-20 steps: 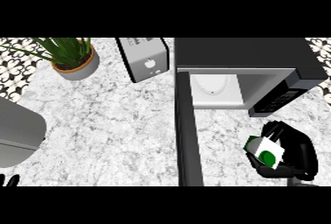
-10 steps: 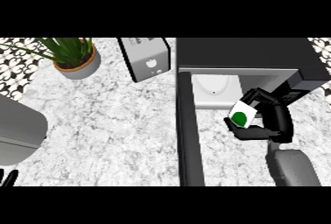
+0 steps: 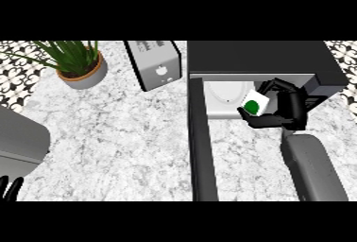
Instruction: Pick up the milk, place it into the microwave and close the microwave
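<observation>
The milk (image 3: 254,103) is a small white carton with a green round mark, held in my right hand (image 3: 284,109), whose black fingers curl round it. It hangs at the mouth of the black microwave (image 3: 258,59), in front and to the right of the white turntable plate (image 3: 226,92) inside. The microwave door (image 3: 200,142) stands swung open toward me, left of the hand. Fingertips of my left hand (image 3: 10,187) show at the lower left edge, pointing up.
A potted green plant (image 3: 77,64) stands at the back left. A silver toaster (image 3: 155,64) sits just left of the microwave. A grey rounded object (image 3: 21,139) lies at the left edge. The marble counter (image 3: 118,137) spreads between them.
My right hand has carried the milk from the counter's near right up and back to the microwave opening. The left hand has moved slightly forward.
</observation>
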### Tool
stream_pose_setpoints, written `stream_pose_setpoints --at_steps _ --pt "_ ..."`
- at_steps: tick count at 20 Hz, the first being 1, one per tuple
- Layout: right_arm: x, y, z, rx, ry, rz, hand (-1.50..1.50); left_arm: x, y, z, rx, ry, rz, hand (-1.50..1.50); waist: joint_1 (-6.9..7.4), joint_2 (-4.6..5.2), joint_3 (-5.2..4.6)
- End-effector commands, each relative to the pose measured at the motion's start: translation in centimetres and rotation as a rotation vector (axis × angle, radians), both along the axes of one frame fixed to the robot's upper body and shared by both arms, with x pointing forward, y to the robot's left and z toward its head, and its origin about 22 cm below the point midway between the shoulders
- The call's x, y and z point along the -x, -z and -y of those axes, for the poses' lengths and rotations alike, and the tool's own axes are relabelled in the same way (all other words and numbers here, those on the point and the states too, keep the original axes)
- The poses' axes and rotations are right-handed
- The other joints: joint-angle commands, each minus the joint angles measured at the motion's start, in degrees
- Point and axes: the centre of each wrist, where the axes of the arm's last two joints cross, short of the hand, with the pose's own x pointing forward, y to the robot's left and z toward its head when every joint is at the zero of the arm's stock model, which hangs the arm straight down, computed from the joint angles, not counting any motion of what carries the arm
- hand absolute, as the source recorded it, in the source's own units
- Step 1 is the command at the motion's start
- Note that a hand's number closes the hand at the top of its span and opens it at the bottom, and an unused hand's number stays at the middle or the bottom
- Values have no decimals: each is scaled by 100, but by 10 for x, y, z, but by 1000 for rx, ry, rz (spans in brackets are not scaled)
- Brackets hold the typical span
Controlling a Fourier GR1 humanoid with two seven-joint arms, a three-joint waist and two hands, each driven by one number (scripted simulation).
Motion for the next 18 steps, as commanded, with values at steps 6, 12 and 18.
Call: stream_pose_setpoints --at_steps 6,12,18 --pt "-46 -24 -19 87 47 -46 150 -10 -7 2 -10 44 21 -150 411 230 -7" --pt "-44 -22 -12 199 128 2 150 -22 -7 9 -2 88 45 -150 555 292 -11" --pt "-38 -16 4 144 246 19 150 -21 -4 4 -11 101 28 -150 795 334 -13"
